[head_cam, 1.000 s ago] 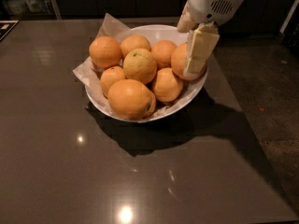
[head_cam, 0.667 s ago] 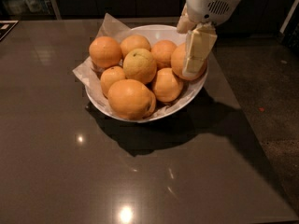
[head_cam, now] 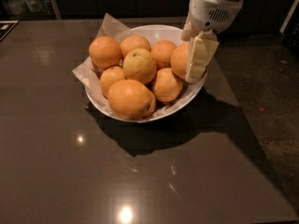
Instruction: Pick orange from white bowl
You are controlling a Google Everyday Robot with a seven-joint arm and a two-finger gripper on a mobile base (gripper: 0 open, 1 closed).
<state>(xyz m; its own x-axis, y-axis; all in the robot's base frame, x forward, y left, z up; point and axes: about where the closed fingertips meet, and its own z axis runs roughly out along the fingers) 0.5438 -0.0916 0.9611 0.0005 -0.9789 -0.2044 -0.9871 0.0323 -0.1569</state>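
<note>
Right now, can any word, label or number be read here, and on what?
None: nothing readable.
No stickers or print on the fruit, bowl, paper or table.
The gripper, at the bowl's right rim beside an orange, shows only vent slots, no writing.

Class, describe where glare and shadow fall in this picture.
Camera view: bright glare spots on the table near the bottom edge; the white bowl casts a dark shadow forward and rightward; the tool, by the orange at the bowl's right rim, is brightly lit.
</note>
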